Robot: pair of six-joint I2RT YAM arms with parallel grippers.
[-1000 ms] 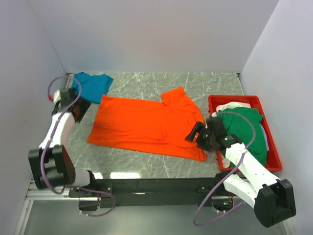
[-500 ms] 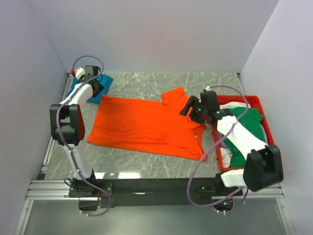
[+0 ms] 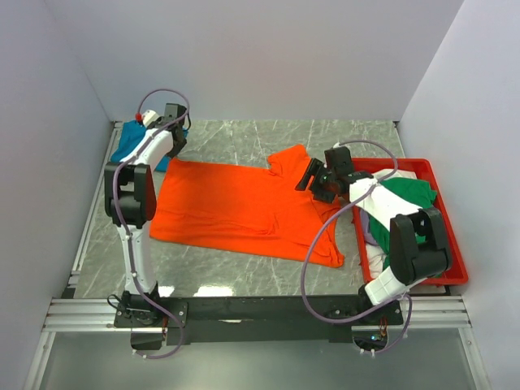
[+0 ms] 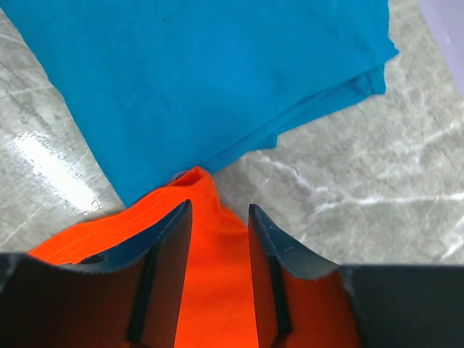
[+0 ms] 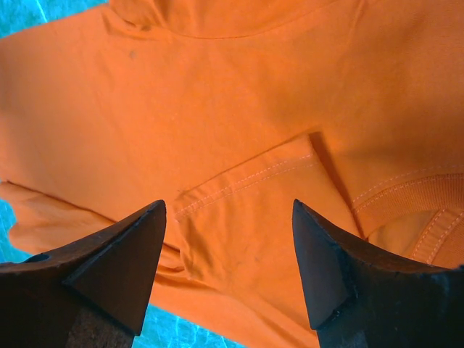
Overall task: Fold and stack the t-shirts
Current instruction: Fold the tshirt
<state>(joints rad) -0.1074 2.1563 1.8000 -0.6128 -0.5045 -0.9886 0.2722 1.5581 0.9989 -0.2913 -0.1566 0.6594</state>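
Note:
A bright orange t-shirt [image 3: 244,203] lies spread flat mid-table. My left gripper [image 3: 172,138] hangs over its far left corner, jaws narrowly open, and the orange corner [image 4: 217,246] lies in the gap between the left gripper [image 4: 219,210] fingers. Just beyond it rests a folded teal t-shirt [image 4: 203,72], also seen at the back left [image 3: 128,148]. My right gripper [image 3: 313,177] hovers wide open over the orange shirt's far right sleeve and collar [image 5: 232,94]; nothing sits between the right gripper [image 5: 228,210] fingers. A green t-shirt [image 3: 410,195] is heaped over white cloth [image 3: 400,174].
A red tray [image 3: 414,163] at the right holds the green and white shirts. Walls close in the table on the left, back and right. The arms' bases and rail run along the near edge.
My left arm swung from the table's left side back to the orange shirt's far left corner, its jaws narrowing. The right arm moved from the shirt's near hem up to the sleeve by the collar.

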